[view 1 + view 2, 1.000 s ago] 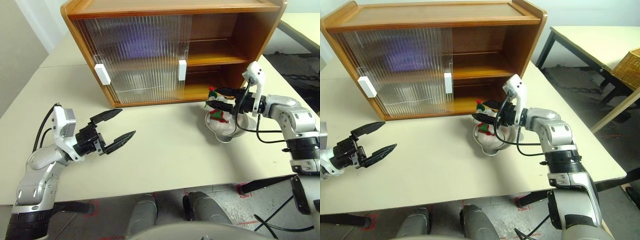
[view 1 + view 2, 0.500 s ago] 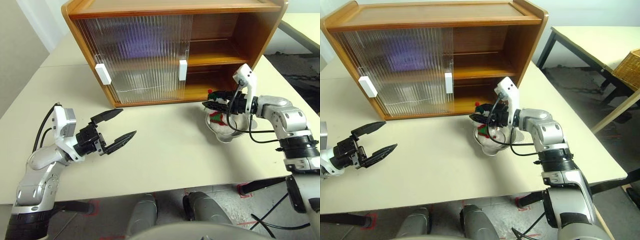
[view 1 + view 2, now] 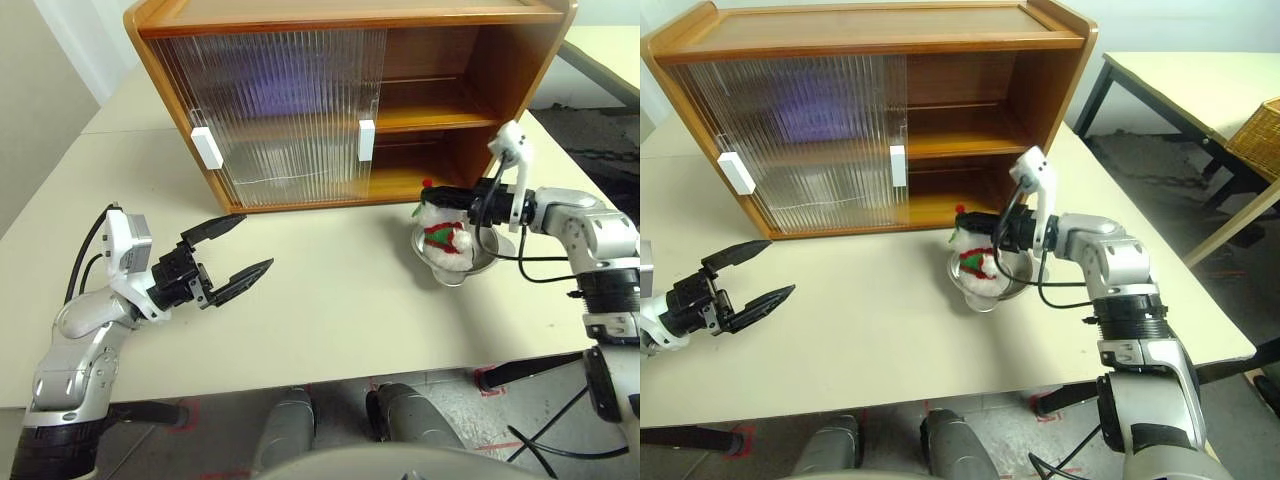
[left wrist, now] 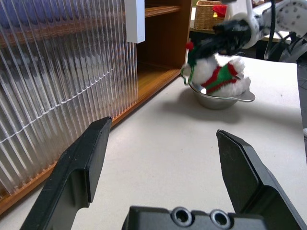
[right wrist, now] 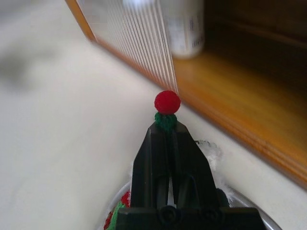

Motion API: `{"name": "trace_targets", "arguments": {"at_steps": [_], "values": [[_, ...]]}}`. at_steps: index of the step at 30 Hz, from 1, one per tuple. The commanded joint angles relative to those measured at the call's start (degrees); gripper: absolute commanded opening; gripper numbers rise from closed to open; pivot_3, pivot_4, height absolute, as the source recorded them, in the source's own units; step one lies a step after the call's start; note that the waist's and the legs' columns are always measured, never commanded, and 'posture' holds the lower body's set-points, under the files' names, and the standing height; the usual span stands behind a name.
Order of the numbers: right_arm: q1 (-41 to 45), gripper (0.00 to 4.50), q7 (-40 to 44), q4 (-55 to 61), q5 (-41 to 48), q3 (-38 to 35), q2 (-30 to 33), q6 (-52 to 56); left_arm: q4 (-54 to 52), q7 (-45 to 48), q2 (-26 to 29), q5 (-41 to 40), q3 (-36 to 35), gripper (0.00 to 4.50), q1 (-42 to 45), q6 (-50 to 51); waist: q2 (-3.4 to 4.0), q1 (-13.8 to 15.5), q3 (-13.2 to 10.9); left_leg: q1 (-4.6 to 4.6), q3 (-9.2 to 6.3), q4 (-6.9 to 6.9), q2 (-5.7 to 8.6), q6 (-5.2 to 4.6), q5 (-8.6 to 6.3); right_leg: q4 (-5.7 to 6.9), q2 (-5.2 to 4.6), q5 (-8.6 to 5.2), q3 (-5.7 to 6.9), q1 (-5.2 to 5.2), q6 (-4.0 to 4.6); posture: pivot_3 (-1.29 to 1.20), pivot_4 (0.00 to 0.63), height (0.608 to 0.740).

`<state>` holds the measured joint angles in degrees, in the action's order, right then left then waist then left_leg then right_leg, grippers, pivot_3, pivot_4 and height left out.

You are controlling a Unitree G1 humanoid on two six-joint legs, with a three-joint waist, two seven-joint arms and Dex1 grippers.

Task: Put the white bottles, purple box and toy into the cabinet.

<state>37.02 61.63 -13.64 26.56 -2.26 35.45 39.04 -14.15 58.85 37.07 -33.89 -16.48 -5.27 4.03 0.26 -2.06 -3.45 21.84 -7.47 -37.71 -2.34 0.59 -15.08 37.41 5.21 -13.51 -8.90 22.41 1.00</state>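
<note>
The small white plush toy (image 3: 445,233) in red and green clothes sits in a metal bowl, held by its red-tipped hat, before the orange-brown wooden cabinet's (image 3: 330,18) open lower shelf, where one white jar (image 5: 184,26) stands.

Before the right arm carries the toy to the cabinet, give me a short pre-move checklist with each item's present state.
1. Right gripper shut on the toy: ok, the fingers pinch its hat just below the red tip.
2. Toy clear of the metal bowl: not ok, its body sits in the bowl.
3. Right end of the cabinet open: ok, both sliding doors stand to the left.
4. Free space on the lower shelf: cannot tell in full; a white bottle stands by the door's edge.
5. Left gripper out of the way: ok, open, far left over the table.
</note>
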Motion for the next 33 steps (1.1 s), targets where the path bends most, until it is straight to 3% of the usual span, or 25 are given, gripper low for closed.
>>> {"name": "trace_targets", "arguments": {"at_steps": [1, 7, 14, 33], "values": [[2.59, 0.03, -0.32, 0.5, 5.07, -5.15, 0.45, 4.07, 1.1, 0.55, 0.15, 0.39, 0.81, 4.5, 0.7, 0.14, 0.0, -0.01, 0.0, 0.0, -0.01, 0.0, -0.01, 0.03, 0.01, 0.0, 0.01, 0.01, 0.01, 0.0, 0.01, -0.05, 0.073, 0.74], [7.04, 0.03, -3.95, -1.91, 12.37, -15.01, -1.11, 4.59, 2.46, 1.71, 1.27, 0.57, 0.07, 4.5, 1.73, -0.03, 0.0, -0.09, 0.0, 0.01, -0.01, 0.01, -0.01, 0.04, 0.02, 0.0, 0.01, 0.0, 0.01, 0.01, 0.03, -0.06, 0.065, 0.74], [14.42, 0.03, -9.25, -7.35, 14.04, -21.34, -5.2, -5.42, 4.34, 2.95, 1.81, 0.74, 0.18, 4.5, 3.07, -0.43, 0.05, -0.74, 0.03, 0.02, -0.04, 0.03, -0.07, 0.0, 0.01, 0.01, 0.01, 0.09, 0.01, 0.09, 0.07, -0.08, 0.059, 0.74], [22.51, 0.03, -6.54, -26.53, 3.92, -15.31, -11.5, -28.98, 2.66, 1.63, 1.61, 1.03, -0.23, 4.5, 2.45, 0.0, 0.13, -1.15, 0.07, 0.05, -0.12, 0.02, -0.37, -0.07, -0.03, 0.0, -0.01, 0.25, 0.04, 0.1, -0.15, -0.05, 0.055, 0.74]]}}
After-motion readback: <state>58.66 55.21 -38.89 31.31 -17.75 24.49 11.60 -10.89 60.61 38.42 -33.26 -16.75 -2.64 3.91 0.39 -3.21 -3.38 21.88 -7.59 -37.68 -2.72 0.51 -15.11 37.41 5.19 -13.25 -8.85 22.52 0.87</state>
